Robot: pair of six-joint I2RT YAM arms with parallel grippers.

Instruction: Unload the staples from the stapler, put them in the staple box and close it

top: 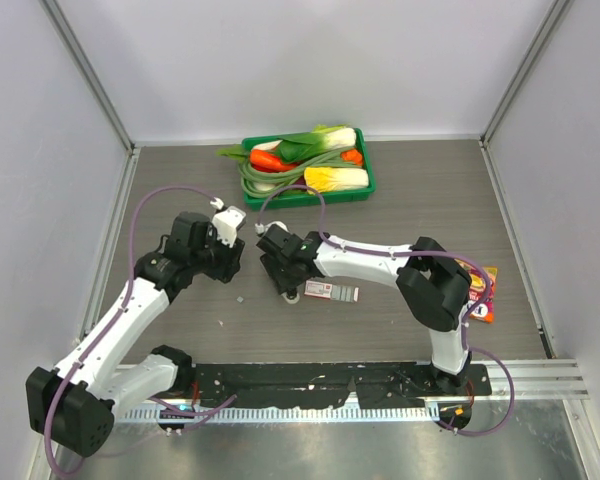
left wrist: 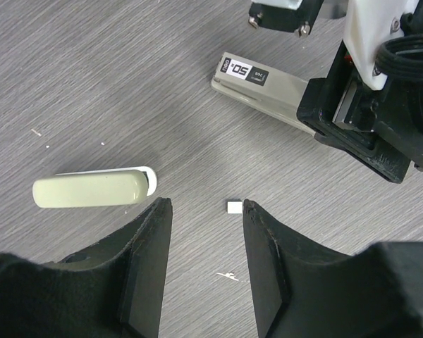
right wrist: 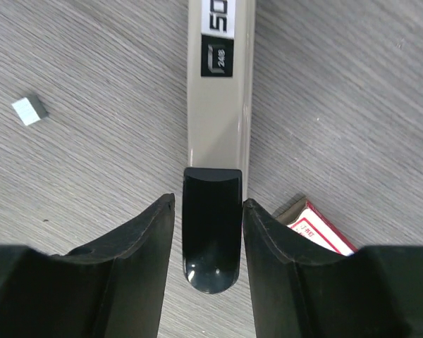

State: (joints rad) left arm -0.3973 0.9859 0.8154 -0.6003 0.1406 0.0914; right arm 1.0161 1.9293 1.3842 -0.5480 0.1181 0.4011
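Note:
The stapler [right wrist: 218, 105], with a grey metal body and a black end [right wrist: 211, 232], lies flat on the table. My right gripper [right wrist: 209, 205] is open around its black end, one finger on each side. It also shows in the left wrist view [left wrist: 268, 83], between the right gripper's fingers. A tiny grey block of staples [left wrist: 234, 207] lies on the table just ahead of my open, empty left gripper [left wrist: 201, 211], near its right fingertip. It also shows in the right wrist view [right wrist: 29, 110]. In the top view the right gripper [top: 282, 278] hides the stapler.
A plain beige stapler [left wrist: 92, 190] lies left of the left gripper's fingers. A small red-and-white box [top: 330, 291] lies beside the right gripper and shows in the right wrist view [right wrist: 317, 229]. A green tray [top: 365, 185] of vegetables stands at the back. A snack packet [top: 483, 292] lies at the right.

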